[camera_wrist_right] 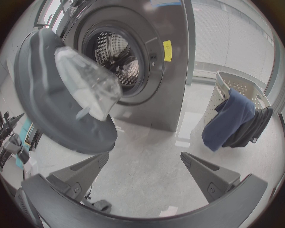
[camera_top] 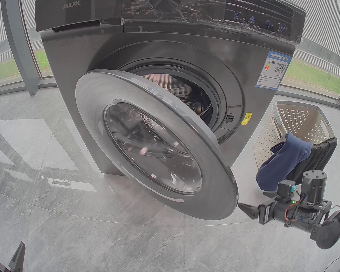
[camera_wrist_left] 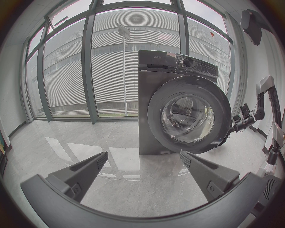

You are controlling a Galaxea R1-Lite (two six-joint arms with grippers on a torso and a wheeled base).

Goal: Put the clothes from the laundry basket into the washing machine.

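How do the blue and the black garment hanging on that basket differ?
The blue garment is plainly lighter in colour than the black garment. The blue garment hangs on the side nearer the washing machine; the black garment hangs on the far side. The blue garment overlaps the black garment's edge. Both drape over the rim of the laundry basket, hanging down its outside.

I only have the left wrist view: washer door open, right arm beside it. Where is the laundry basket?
Observer: The laundry basket stands on the floor to the right of the washing machine, past the open door.
Operator: Anything left in it?
Observer: A blue garment and a black garment hang over its near rim.
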